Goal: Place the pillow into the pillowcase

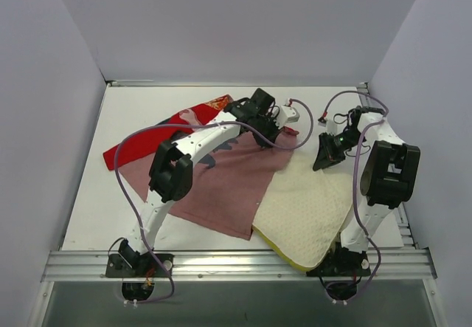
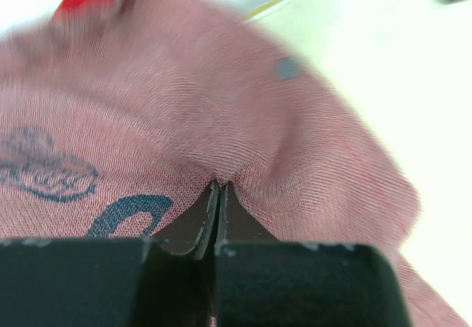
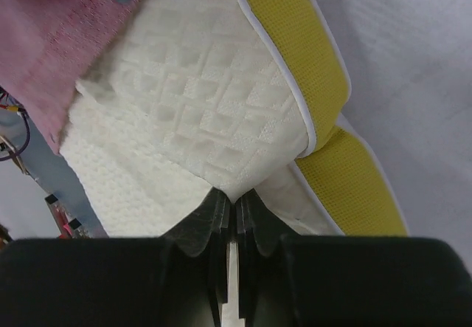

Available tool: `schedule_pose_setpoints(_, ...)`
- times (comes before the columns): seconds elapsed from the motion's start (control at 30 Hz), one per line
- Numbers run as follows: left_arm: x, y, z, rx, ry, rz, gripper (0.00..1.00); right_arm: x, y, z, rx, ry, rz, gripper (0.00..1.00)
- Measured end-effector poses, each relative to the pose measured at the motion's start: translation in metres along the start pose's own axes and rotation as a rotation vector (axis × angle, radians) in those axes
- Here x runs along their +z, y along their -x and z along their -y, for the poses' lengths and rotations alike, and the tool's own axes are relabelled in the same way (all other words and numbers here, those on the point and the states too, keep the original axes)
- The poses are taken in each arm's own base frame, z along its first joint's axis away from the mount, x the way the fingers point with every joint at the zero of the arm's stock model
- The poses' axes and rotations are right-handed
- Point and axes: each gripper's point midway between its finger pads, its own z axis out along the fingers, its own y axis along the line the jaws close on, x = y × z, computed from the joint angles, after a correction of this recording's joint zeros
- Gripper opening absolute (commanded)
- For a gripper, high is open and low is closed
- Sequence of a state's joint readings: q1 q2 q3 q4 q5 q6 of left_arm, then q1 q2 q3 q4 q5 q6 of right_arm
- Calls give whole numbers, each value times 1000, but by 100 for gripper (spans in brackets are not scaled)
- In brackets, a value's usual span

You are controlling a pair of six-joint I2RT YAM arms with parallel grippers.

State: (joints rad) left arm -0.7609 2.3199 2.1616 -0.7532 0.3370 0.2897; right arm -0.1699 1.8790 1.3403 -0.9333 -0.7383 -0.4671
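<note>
My left gripper (image 2: 218, 194) pinches the pillowcase (image 2: 221, 105), my right gripper (image 3: 236, 203) a thin pillow (image 3: 192, 113) fold that could slip free

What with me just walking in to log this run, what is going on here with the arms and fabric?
Two robot arms are working a pillow into a pillowcase on the table. The left gripper is shut on a fold of the pillowcase's dull pink side. The right gripper is shut on the pillow's quilted surface. Most of the pillow lies outside, and only its edge meets the pillowcase.
</note>
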Motion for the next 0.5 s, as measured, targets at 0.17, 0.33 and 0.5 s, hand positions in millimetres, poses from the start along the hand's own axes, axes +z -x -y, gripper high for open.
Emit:
schedule_pose_setpoints(0.17,-10,30,62,29,-120,59,0,-5,19,-12,-27,18,43,0)
schedule_pose_setpoints(0.33,-18,49,113,9,-237,107,0,-5,22,-21,-28,57,61,0)
schedule_pose_setpoints(0.5,-18,43,122,-71,-273,173,0,-16,27,-39,-48,136,132,0)
